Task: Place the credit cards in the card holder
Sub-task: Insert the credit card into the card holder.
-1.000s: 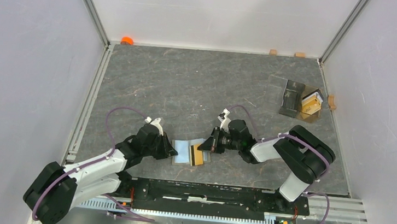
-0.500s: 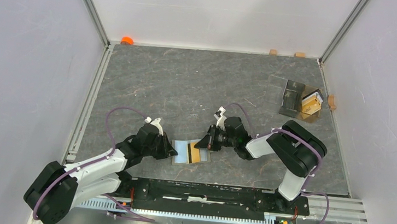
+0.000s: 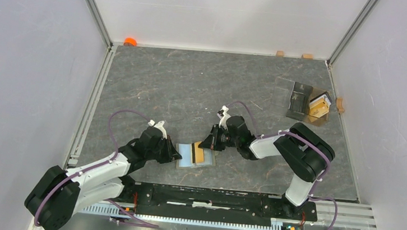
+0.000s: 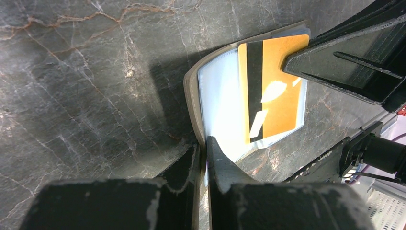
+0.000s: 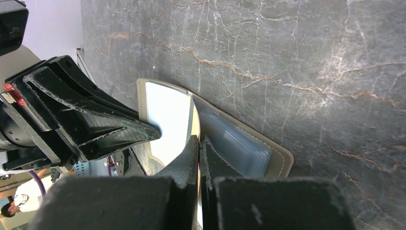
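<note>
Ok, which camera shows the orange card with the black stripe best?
Left wrist view: the orange card faces it, stripe plain. The top view shows it tiny; the right wrist only its thin edge.

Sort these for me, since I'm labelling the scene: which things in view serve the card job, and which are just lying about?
Job: holder, card, more cards, their box, left pincer, right pincer.
Lying about: orange object, wooden blocks.

No readable text or numbers, even on the credit card point(image 4: 273, 115)
</note>
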Controlling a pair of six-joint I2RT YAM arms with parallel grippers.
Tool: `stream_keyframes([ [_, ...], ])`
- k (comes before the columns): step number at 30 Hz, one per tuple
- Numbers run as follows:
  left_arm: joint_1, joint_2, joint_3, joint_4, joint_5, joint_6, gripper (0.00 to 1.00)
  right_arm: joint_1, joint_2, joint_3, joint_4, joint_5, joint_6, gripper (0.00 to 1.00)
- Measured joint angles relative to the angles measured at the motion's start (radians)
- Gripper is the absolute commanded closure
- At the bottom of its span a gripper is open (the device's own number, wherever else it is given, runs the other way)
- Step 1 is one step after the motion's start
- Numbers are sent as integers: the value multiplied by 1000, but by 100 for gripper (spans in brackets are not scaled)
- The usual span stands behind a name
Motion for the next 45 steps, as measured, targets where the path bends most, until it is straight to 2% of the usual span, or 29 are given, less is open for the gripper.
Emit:
stream_keyframes([
  [21, 9, 2, 0, -3, 10, 0, 88, 40, 2, -28, 50, 40, 14, 100],
  [31, 10, -10, 0, -9, 11, 0, 88, 60, -50, -88, 60, 80, 29, 100],
  [45, 13, -12, 0, -10, 18, 1, 84, 78, -11, -47, 63, 83, 29, 100],
])
